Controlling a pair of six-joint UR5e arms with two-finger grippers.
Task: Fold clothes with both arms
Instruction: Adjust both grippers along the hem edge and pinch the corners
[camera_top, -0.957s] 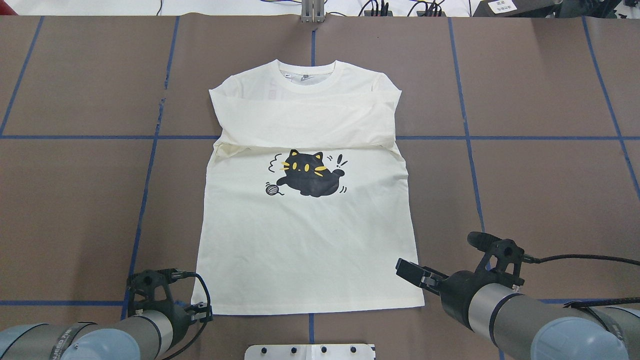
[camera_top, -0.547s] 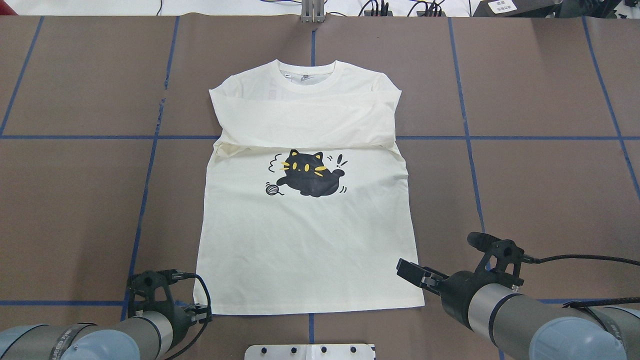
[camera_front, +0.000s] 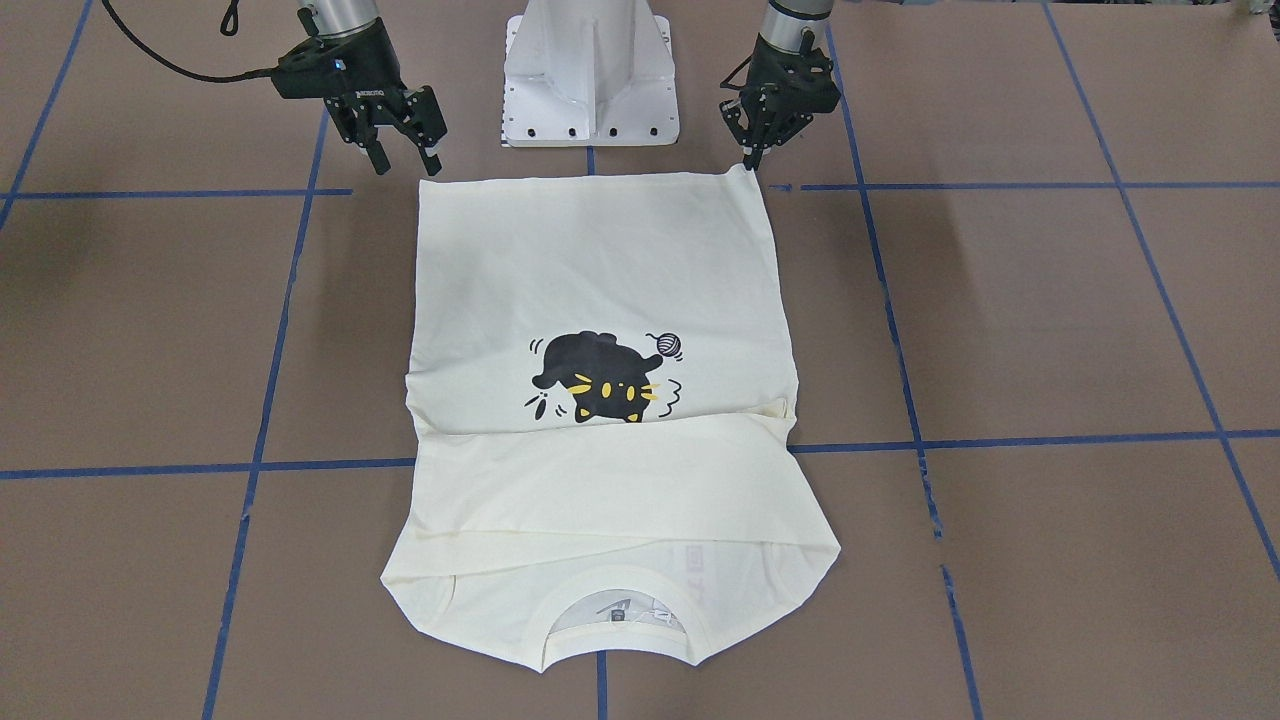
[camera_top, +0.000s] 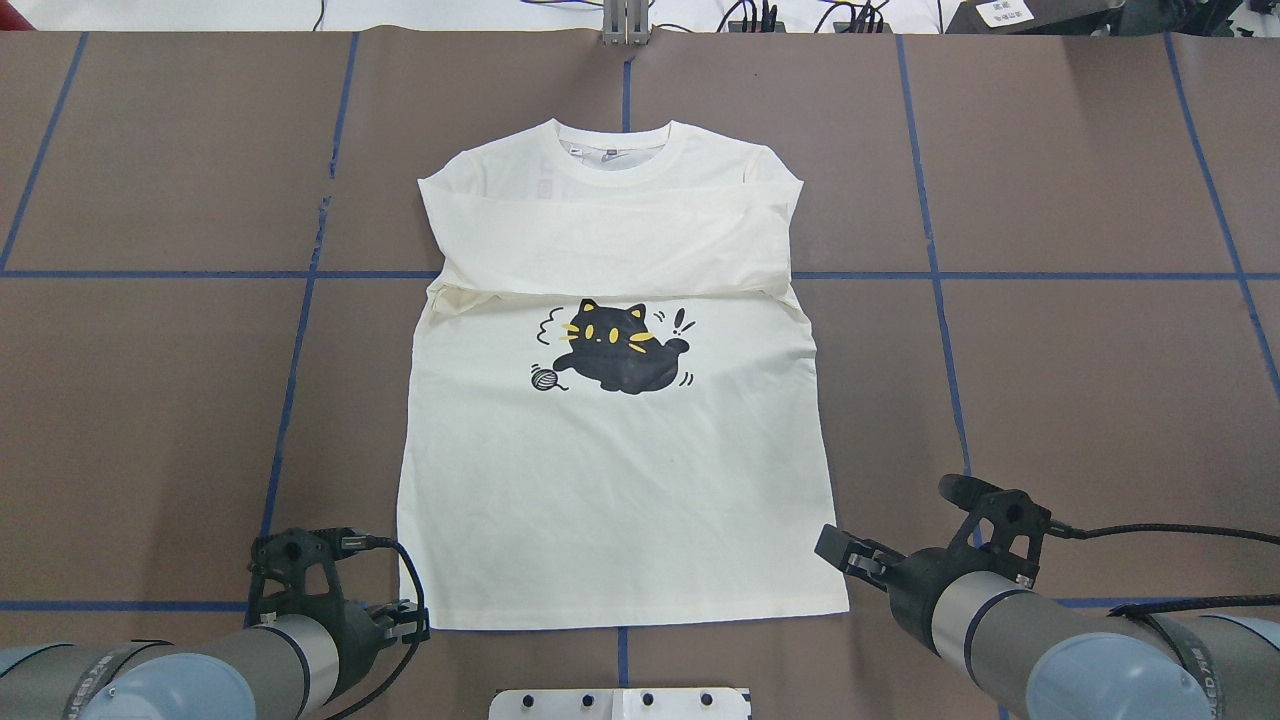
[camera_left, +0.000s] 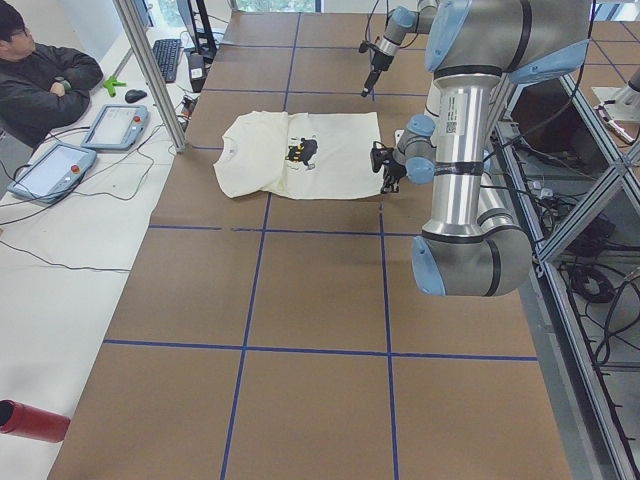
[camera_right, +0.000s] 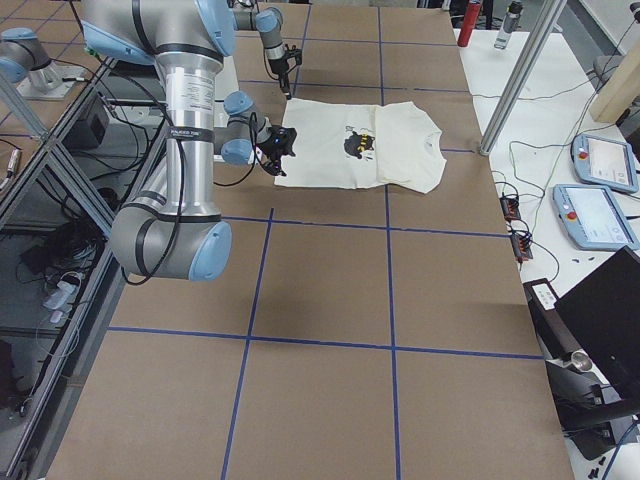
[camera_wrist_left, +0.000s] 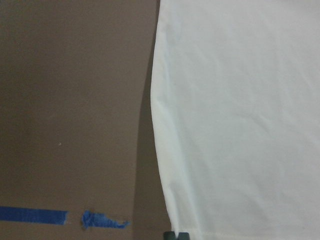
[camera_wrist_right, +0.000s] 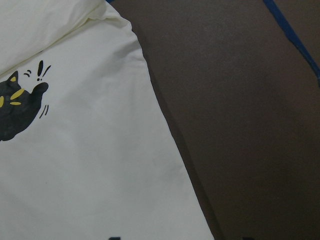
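The cream T-shirt (camera_top: 615, 480) lies flat on the brown table, cat print (camera_top: 610, 350) up, collar (camera_top: 612, 150) at the far side and sleeves folded across the chest. My left gripper (camera_top: 410, 625) sits at the hem's near left corner. In the left wrist view its fingertips (camera_wrist_left: 176, 235) are together at the shirt's edge (camera_wrist_left: 165, 165), apparently pinching the corner. My right gripper (camera_front: 408, 160) is open, with its jaws spread just above the hem's near right corner (camera_front: 422, 185). It also shows in the overhead view (camera_top: 840, 550). The red lettering is hidden.
The white pedestal base (camera_front: 590, 75) stands between the arms at the table's near edge. Blue tape lines (camera_top: 300, 330) cross the table. An operator (camera_left: 40, 70) sits beyond the far side by two teach pendants (camera_left: 115, 125) and an aluminium post (camera_left: 150, 70).
My right gripper has come down a little and moved to the right. My left arm has shifted slightly, and the hem's left corner has moved inward a little.
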